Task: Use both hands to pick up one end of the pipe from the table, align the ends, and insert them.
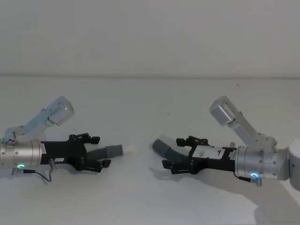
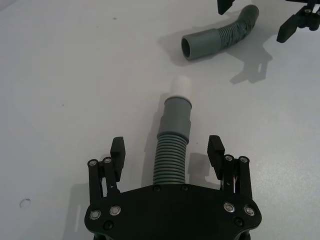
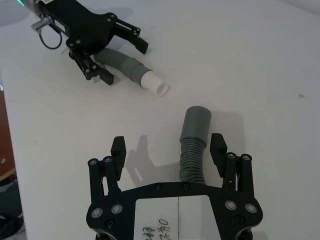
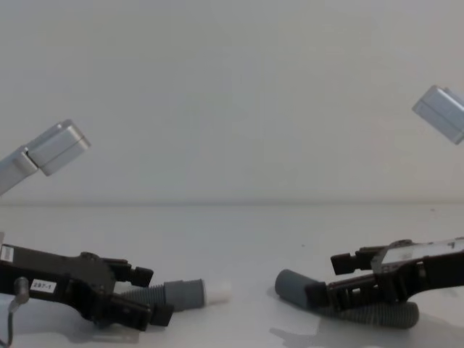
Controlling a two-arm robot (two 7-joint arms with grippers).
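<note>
Two pieces of pipe lie on the table [image 1: 140, 201], their ends facing each other across a gap. The left piece [image 1: 108, 151] is corrugated, with a grey collar and a white plug tip [image 1: 129, 149]. My left gripper [image 1: 99, 151] is open and straddles its corrugated part [image 2: 170, 160], fingers [image 2: 118, 150] clear of it on both sides. The right piece [image 1: 164, 146] bends and ends in a wider socket cuff [image 3: 196, 121]. My right gripper [image 3: 168, 150] is open around its corrugated part [image 3: 192, 157], which lies closer to one finger [image 3: 218, 149].
A plain pale wall rises behind the table's far edge [image 1: 150, 76]. The bare surface stretches beyond and in front of both arms. A dark edge [image 3: 6, 150] borders the table in the right wrist view.
</note>
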